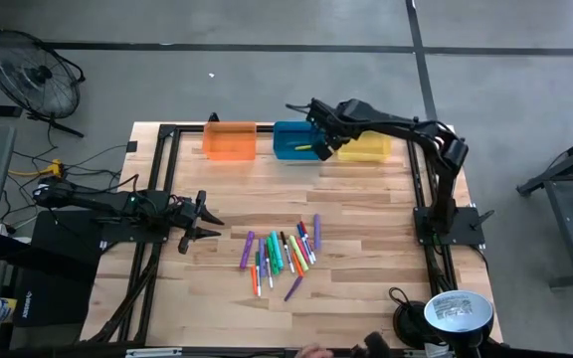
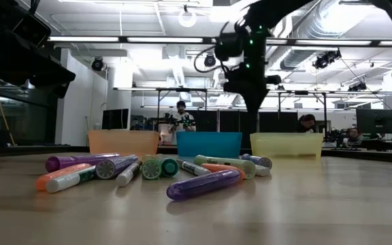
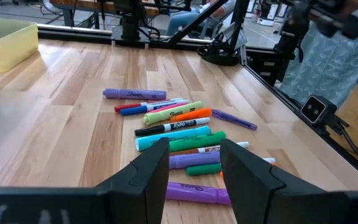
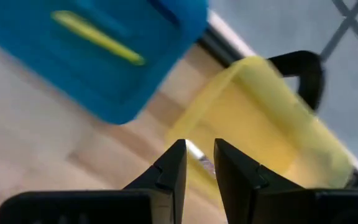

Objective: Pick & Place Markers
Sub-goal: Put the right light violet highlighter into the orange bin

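Note:
Several markers (image 1: 282,254) in purple, green, orange, pink and blue lie in a loose heap on the wooden table, also seen in the low view (image 2: 148,169) and the left wrist view (image 3: 179,130). One yellow marker (image 1: 301,147) lies inside the blue bin (image 1: 296,141), which stands between the orange bin (image 1: 229,139) and the yellow bin (image 1: 364,147) at the far edge. My right gripper (image 4: 199,163) hangs above the gap between the blue and yellow bins, pointing steeply down, its fingers a little apart with nothing plainly between them. My left gripper (image 3: 194,165) waits open, left of the heap.
Black frame rails (image 1: 162,179) run along the table's left and right sides. A floor fan (image 1: 38,75) stands beyond the far left corner, and a round lamp (image 1: 458,310) sits at the near right corner. People (image 2: 181,112) sit in the room behind the bins.

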You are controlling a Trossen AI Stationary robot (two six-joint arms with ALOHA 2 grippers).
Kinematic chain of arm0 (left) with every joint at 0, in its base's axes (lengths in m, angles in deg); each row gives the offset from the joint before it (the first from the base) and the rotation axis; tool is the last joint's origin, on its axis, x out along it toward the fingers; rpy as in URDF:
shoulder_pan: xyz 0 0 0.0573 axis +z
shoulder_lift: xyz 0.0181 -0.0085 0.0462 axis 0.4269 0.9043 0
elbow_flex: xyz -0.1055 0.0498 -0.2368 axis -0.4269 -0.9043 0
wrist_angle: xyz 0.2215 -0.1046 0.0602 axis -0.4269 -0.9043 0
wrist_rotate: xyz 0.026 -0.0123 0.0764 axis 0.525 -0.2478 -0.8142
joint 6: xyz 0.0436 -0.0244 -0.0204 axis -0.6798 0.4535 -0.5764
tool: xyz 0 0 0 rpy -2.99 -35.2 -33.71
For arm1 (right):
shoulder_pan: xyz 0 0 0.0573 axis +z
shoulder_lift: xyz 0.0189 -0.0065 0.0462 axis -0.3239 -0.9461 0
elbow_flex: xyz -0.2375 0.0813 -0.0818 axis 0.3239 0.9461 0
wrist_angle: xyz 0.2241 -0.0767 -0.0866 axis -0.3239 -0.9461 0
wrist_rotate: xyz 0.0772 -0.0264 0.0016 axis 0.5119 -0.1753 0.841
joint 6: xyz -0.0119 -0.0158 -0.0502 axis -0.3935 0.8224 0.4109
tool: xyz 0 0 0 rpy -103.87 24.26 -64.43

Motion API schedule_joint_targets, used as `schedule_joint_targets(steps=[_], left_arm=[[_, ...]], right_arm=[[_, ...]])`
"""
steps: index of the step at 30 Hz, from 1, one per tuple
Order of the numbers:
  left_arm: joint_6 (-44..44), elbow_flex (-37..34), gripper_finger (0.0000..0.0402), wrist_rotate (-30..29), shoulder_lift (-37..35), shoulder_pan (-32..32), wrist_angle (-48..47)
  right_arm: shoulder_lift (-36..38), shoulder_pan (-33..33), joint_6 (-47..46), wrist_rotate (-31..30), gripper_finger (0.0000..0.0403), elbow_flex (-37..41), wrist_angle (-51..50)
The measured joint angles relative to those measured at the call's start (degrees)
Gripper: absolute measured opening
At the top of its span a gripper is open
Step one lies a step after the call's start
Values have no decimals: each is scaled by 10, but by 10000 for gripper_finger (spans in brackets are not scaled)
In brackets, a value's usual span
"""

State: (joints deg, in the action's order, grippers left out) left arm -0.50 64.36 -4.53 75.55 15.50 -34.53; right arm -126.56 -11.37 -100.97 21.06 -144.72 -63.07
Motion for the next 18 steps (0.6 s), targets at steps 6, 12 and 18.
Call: schedule_joint_targets(steps=[6, 12, 18], left_arm=[[0, 0, 140, 0, 0, 0, 0], [0, 0, 140, 0, 0, 0, 0], [0, 0, 140, 0, 0, 0, 0]], right_arm=[[5, 69, -85, 58, 71, 0, -3], [5, 147, -184, 111, 71, 0, -3], [5, 223, -311, 135, 71, 0, -3]])
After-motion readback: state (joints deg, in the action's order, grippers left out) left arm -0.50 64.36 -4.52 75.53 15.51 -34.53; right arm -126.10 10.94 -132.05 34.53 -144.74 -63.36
